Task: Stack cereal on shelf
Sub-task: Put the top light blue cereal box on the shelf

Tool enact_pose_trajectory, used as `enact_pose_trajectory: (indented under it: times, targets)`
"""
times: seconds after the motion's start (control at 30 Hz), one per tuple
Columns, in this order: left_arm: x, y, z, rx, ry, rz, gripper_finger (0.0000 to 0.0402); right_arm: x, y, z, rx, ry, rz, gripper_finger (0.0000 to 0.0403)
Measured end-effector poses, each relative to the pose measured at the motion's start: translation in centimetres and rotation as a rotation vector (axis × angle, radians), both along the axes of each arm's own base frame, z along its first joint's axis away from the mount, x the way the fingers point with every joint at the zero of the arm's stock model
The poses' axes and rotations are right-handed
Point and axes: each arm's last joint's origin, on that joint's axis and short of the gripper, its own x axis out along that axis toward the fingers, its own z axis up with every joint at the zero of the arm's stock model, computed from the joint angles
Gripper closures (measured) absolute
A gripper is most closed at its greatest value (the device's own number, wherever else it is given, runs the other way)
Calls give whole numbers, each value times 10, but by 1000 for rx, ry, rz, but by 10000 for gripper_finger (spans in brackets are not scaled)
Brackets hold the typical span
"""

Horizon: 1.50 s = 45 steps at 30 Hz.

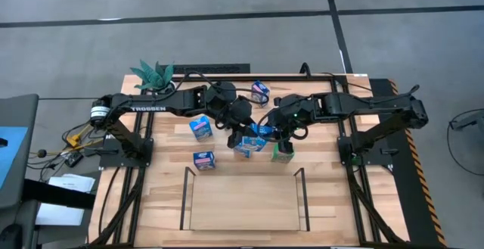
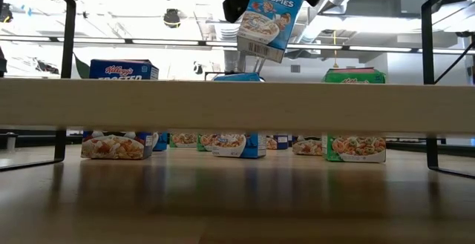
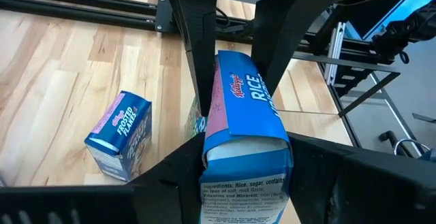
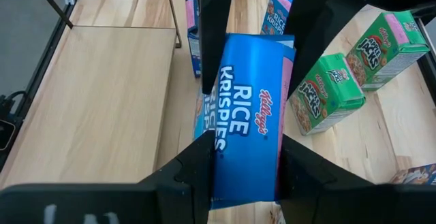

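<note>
Rice Krispies box [image 2: 267, 14] held above scattered cereal boxes [image 2: 356, 146] on the tabletop [image 1: 162, 185].
Both the right gripper [image 4: 246, 163] and the left gripper [image 3: 238, 163] clasped the tilted blue box.

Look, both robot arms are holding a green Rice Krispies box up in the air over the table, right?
Not quite: the Rice Krispies box is blue, not green, as the right wrist view shows. The green boxes lie on the table. The rest holds: both arms have it between their jaws, lifted above the table.
</note>
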Motion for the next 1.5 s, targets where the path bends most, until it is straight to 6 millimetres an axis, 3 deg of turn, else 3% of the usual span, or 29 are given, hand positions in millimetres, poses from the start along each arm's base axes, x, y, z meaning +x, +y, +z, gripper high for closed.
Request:
enact_pose_trajectory:
  times: [0.2, 0.4, 0.57, 0.77, 1.0, 1.17, 1.37, 1.5]
  targets:
    - [0, 0, 0, 0, 0, 0, 252, 0, 0, 0, -8, 0, 5, 244]
    - [0, 0, 0, 1, 3, 4, 253, -8, -1, 8, -20, -12, 15, 183]
    - [0, 0, 0, 4, 3, 9, 253, -23, -2, 33, -18, -27, 5, 137]
    - [4, -7, 5, 15, -69, -2, 253, -58, -2, 76, -17, -148, -1, 132]
    - [12, -37, 3, 71, -269, 10, 253, -128, -1, 119, 48, -374, -31, 132]
    - [10, -71, -17, 81, -384, 45, 253, -167, -1, 131, 78, -476, -43, 132]
    - [-1, -106, -47, 150, -345, 228, 253, -186, -1, 135, 84, -520, -44, 133]
    - [-4, -119, -49, 139, -363, 238, 253, -187, -1, 135, 107, -521, -55, 133]
